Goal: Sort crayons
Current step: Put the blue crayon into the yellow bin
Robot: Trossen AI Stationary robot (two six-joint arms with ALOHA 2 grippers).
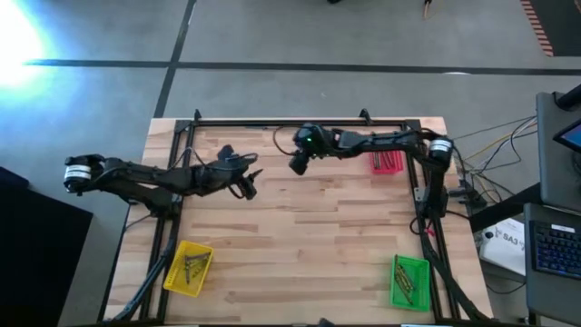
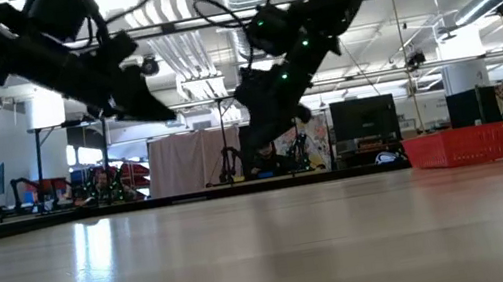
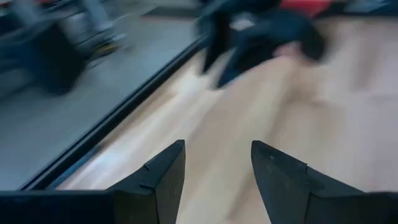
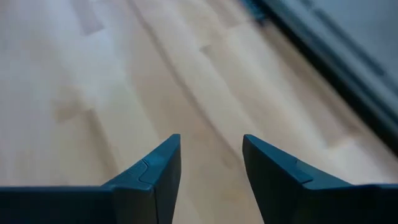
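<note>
Jaws of left gripper [image 3: 214, 177] and right gripper [image 4: 210, 168] spread, empty; crayons [image 1: 192, 266] only overhead.

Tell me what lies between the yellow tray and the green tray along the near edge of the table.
Nothing: in the high view only bare wooden table runs from yellow tray to green tray.

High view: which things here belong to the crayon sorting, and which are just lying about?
Belonging to the job:
- crayons in the yellow tray
- crayons in the green tray
- red tray
- left gripper, right gripper, both open and empty

Lying about:
- keyboard
- cables
</note>
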